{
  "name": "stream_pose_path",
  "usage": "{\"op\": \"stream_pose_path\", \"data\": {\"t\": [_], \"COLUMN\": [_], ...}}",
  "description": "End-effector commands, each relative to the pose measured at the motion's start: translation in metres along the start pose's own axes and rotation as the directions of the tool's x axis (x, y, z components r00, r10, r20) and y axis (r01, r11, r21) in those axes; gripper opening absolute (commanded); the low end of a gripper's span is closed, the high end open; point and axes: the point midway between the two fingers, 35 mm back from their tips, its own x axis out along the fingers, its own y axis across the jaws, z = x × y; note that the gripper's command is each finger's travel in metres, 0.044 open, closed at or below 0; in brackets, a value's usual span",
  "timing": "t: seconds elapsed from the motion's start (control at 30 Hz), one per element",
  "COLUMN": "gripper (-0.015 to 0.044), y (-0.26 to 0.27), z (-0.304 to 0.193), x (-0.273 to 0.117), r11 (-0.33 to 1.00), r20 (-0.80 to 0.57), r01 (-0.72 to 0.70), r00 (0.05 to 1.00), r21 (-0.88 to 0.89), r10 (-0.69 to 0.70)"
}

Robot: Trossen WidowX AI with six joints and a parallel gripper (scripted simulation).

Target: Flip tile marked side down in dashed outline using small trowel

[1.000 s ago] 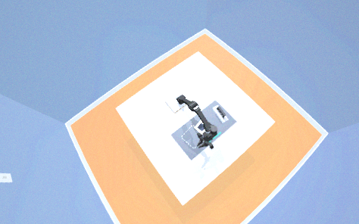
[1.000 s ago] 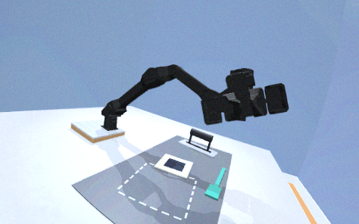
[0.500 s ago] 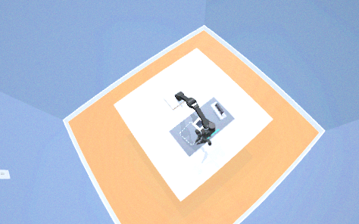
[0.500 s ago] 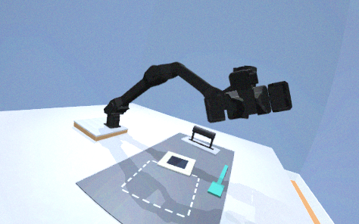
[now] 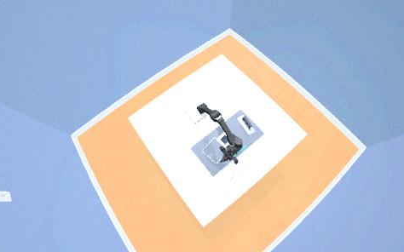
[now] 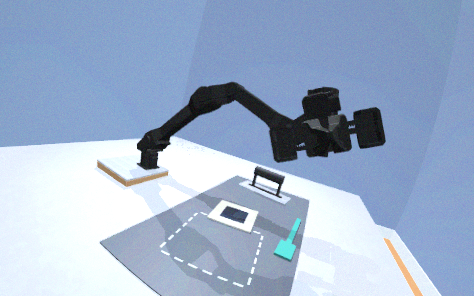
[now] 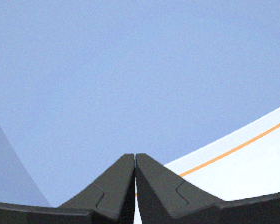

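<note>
The small trowel, teal with a square blade (image 6: 285, 249) (image 5: 243, 149), lies flat on the grey mat (image 6: 134, 241) (image 5: 256, 134) near its edge. The white tile (image 6: 217, 215) lies on the mat with its dark square mark facing up. It is at the back of the dashed outline (image 6: 161, 246), partly over its back edge, with most of the outline bare. My gripper (image 6: 330, 133) (image 7: 134, 163) (image 5: 222, 161) is shut and empty, its fingertips touching. It hangs high above the mat and the trowel, touching neither. In the top view the arm partly covers the tile and the trowel.
A larger trowel with a black bar handle (image 6: 269, 174) (image 5: 246, 123) stands on the mat behind the tile. The arm's base stands on a white block with an orange side (image 6: 124, 171) at the left of the exterior view.
</note>
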Motion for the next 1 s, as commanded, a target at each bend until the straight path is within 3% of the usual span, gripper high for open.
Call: {"op": "stream_pose_path", "data": {"t": [0.0,0.1,0.3,0.47,0.97], "gripper": [0.0,0.0,0.0153,0.027,0.027], "y": [0.0,0.0,0.001,0.02,0.061], "z": [0.0,0.0,0.0,-0.011,-0.055], "x": [0.0,0.0,-0.001,-0.022,-0.114], "r11": [1.0,1.0,1.0,0.99,0.829], "r20": [0.0,0.0,-0.002,-0.063,-0.372], "r01": [0.0,0.0,-0.004,-0.122,-0.508], "r00": [1.0,1.0,1.0,0.991,0.835], "r21": [0.0,0.0,-0.003,-0.074,-0.233], "r10": [0.0,0.0,0.004,0.118,0.407]}}
